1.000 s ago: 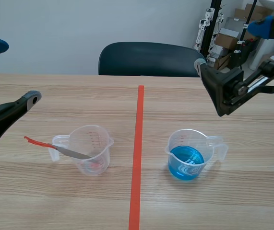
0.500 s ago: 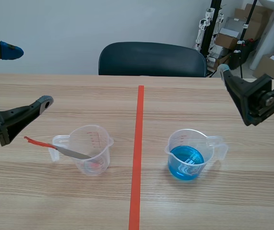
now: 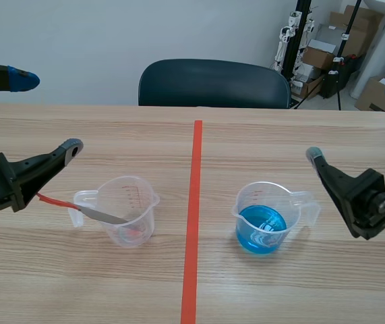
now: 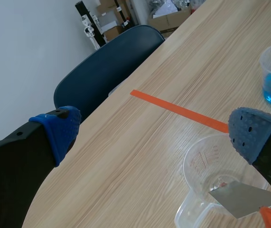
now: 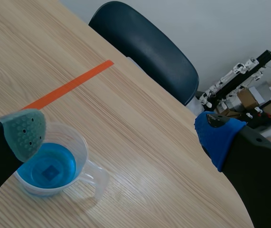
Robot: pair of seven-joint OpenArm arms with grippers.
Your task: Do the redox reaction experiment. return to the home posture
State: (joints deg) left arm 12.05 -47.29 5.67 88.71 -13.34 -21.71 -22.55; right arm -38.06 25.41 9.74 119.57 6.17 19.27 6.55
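Red scale marks on left measuring cup (image 3: 137, 200): too small to read. No other text legible.

A dark blue chair (image 3: 212, 82) stands at the far edge of the light wooden desk (image 3: 111, 128). Behind the chair is a plain pale wall (image 3: 111, 34). Right of the chair stand cardboard boxes (image 3: 318, 57) and a black stand (image 3: 302, 27).

The left gripper (image 4: 156, 132) has two thick matte-black fingers (image 4: 12, 166), each tipped with a soft blue pad (image 4: 251, 135) whose face is pitted with small round dots. The right gripper (image 5: 121, 134) has the same black fingers, one tip capped by a grey-green dotted pad (image 5: 23, 133), the other by a bright blue pad (image 5: 218, 137). All the fingers widen back from their tips.
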